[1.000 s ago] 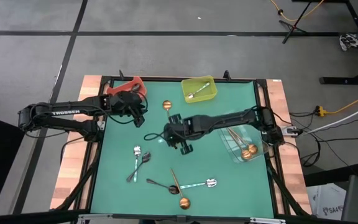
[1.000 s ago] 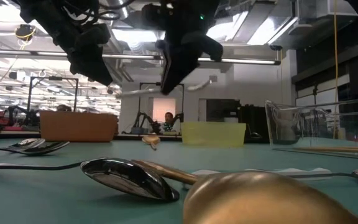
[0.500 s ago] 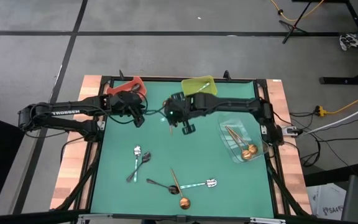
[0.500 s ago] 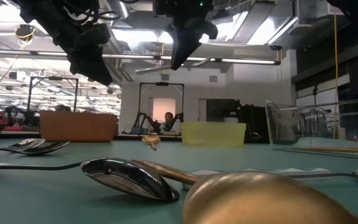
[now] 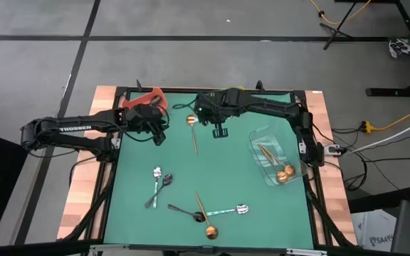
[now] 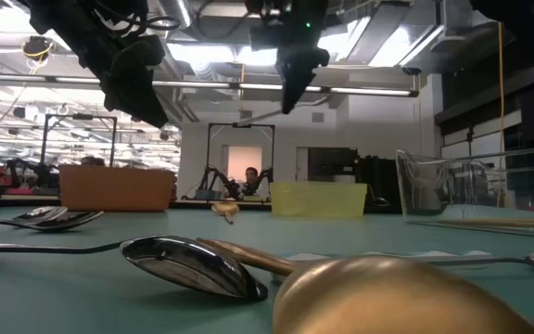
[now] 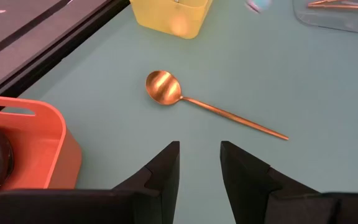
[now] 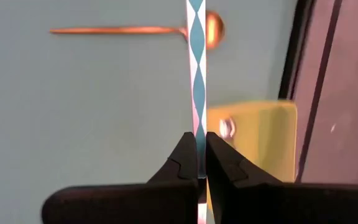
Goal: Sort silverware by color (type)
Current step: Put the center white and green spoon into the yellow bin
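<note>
- Now the right gripper (image 5: 215, 117), clamped on a silver spoon (image 8: 197, 81), has swung from mid-desk to the yellow-green bin (image 5: 235, 92); release likely comes next.
- Left gripper (image 7: 199, 163) hovers with its fingers apart and empty, near a copper spoon (image 7: 197, 107).

my gripper (image 8: 197, 174) pinched tight on a shiny silver spoon handle (image 8: 196, 74), copper-gold spoon (image 8: 154, 30) lying on the green mat (image 8: 92, 112), yellow-green bin (image 8: 253, 143) just past my fingers
</note>
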`<state>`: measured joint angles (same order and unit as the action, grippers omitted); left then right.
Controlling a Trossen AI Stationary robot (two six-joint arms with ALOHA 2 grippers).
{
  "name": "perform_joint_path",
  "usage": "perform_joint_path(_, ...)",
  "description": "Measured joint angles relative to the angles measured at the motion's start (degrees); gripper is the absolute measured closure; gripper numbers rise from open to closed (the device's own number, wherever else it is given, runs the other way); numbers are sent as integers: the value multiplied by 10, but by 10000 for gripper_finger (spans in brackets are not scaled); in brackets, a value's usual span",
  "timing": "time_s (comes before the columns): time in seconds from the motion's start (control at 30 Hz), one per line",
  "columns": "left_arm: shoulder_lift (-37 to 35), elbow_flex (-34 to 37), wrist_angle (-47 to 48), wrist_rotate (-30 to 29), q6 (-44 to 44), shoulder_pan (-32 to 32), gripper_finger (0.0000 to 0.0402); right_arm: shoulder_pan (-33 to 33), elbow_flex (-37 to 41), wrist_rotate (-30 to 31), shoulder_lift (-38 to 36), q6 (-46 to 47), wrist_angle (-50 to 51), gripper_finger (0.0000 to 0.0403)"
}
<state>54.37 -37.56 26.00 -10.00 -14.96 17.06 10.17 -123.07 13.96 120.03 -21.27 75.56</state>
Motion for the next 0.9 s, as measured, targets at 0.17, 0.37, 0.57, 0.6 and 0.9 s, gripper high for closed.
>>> perform_joint_path(0.17, 0, 0, 0, 0, 0, 0, 292, 39, 0, 41, 0, 74, 13, 402)
perform_joint_path(0.37, 0, 0, 0, 0, 0, 0, 292, 86, 0, 81, 0, 201, 33, 402)
perform_joint_path(0.57, 0, 0, 0, 0, 0, 0, 292, 119, 0, 105, 0, 375, 58, 402)
perform_joint_path(0.6, 0, 0, 0, 0, 0, 0, 292, 123, 0, 105, 0, 405, 57, 402)
perform_joint_path(0.9, 0, 0, 0, 0, 0, 0, 292, 129, 0, 110, 0, 660, 56, 402)
